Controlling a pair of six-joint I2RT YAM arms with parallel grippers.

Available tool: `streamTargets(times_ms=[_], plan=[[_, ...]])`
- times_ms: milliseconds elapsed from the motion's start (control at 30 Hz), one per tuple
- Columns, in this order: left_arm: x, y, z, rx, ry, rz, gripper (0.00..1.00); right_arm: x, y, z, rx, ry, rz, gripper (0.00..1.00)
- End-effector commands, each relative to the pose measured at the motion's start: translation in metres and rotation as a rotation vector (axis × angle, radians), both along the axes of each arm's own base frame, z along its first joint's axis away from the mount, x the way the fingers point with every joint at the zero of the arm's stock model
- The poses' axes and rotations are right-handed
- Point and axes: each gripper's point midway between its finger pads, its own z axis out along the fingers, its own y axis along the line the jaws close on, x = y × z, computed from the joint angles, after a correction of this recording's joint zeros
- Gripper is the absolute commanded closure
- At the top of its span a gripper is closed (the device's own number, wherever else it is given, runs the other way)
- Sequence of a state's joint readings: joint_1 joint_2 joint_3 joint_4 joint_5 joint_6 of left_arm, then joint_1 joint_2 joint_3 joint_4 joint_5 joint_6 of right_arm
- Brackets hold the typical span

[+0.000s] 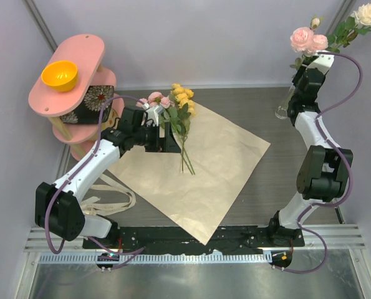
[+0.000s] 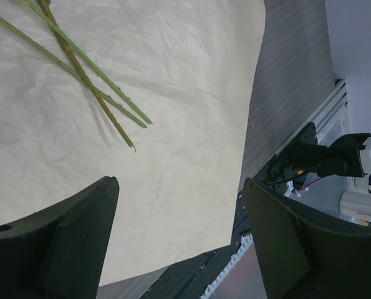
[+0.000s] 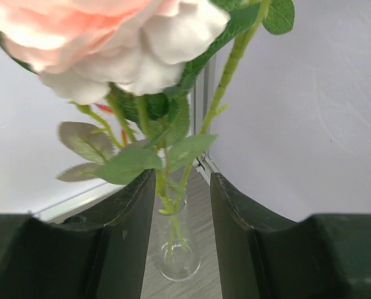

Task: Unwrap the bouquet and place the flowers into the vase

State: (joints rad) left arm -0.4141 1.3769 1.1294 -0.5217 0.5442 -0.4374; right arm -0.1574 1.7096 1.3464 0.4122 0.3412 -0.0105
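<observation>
Operator: Progress on the bouquet?

Guide: You can treat the unwrapping as done. The orange-tan kraft paper sheet (image 1: 226, 180) lies open and flat on the dark table (image 1: 269, 199), and the cream ribbon (image 1: 113, 198) lies loose at its left edge. One bunch of pink and cream-white blooms (image 1: 310, 38) on green stems stands in the slim clear glass vase (image 3: 176, 258) at the far right corner. A second bunch of yellow and pink blooms (image 1: 182, 101) lies on the paper, and you have that one left to move.

Operator: Orientation and grip?

Guide: The vase bunch stands near upright, heads up, stem ends down inside the neck. The bunch on the paper runs far to near, with heads toward the far edge and cut ends toward the arm bases. Your right gripper (image 3: 182, 177) straddles the vase stems with jaws parted, not pinching them. Your left gripper (image 2: 180, 184) hangs over the paper just beside the lying stems, jaws spread wide, holding nothing.
</observation>
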Motion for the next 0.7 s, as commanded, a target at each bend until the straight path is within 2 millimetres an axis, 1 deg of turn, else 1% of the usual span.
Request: streamTargets(times_ms=[0, 67, 100, 133, 167, 200, 233, 300, 333, 367, 400, 467, 533, 567, 667], plan=[[-0.002, -0.005, 0.016, -0.04, -0.039, -0.023, 0.14, -0.02, -0.006, 0.037, 0.041, -0.053, -0.06, 0.53], [-0.002, -0.005, 0.016, -0.045, -0.038, -0.026, 0.14, -0.025, -0.005, 0.038, 0.049, -0.049, -0.061, 0.51], [-0.002, -0.006, 0.016, -0.047, -0.036, -0.027, 0.14, -0.028, -0.005, 0.035, 0.055, -0.033, -0.063, 0.48], [-0.002, -0.006, 0.017, -0.048, -0.039, -0.027, 0.14, -0.031, -0.005, 0.038, 0.062, -0.032, -0.069, 0.43], [-0.003, -0.006, 0.017, -0.048, -0.037, -0.027, 0.14, -0.035, -0.006, 0.039, 0.076, -0.03, -0.081, 0.41], [-0.002, -0.005, 0.018, -0.048, -0.041, -0.027, 0.14, -0.039, -0.006, 0.033, 0.088, 0.002, -0.091, 0.38], [-0.002, -0.006, 0.017, -0.048, -0.041, -0.027, 0.14, -0.046, -0.005, 0.041, 0.096, -0.008, -0.097, 0.37], [-0.003, -0.006, 0.018, -0.05, -0.039, -0.028, 0.14, -0.057, -0.005, 0.035, 0.136, 0.009, -0.122, 0.34], [-0.003, -0.006, 0.018, -0.051, -0.039, -0.028, 0.14, -0.062, -0.006, 0.036, 0.152, 0.008, -0.13, 0.32], [-0.003, -0.006, 0.018, -0.052, -0.037, -0.028, 0.14, -0.069, -0.004, 0.041, 0.168, 0.001, -0.136, 0.29], [-0.003, -0.006, 0.019, -0.053, -0.04, -0.028, 0.14, -0.075, -0.002, 0.034, 0.199, 0.026, -0.148, 0.24], [-0.003, -0.006, 0.018, -0.054, -0.039, -0.029, 0.14, -0.088, 0.001, 0.032, 0.23, 0.035, -0.169, 0.2], [-0.002, -0.006, 0.018, -0.051, -0.041, -0.025, 0.14, -0.095, 0.01, 0.022, 0.277, 0.059, -0.165, 0.15], [-0.001, -0.005, 0.017, -0.047, -0.041, -0.021, 0.14, -0.101, 0.013, 0.021, 0.302, 0.054, -0.176, 0.15], [0.001, -0.004, 0.012, -0.028, -0.034, -0.009, 0.14, -0.109, 0.029, 0.001, 0.401, 0.09, -0.194, 0.13]])
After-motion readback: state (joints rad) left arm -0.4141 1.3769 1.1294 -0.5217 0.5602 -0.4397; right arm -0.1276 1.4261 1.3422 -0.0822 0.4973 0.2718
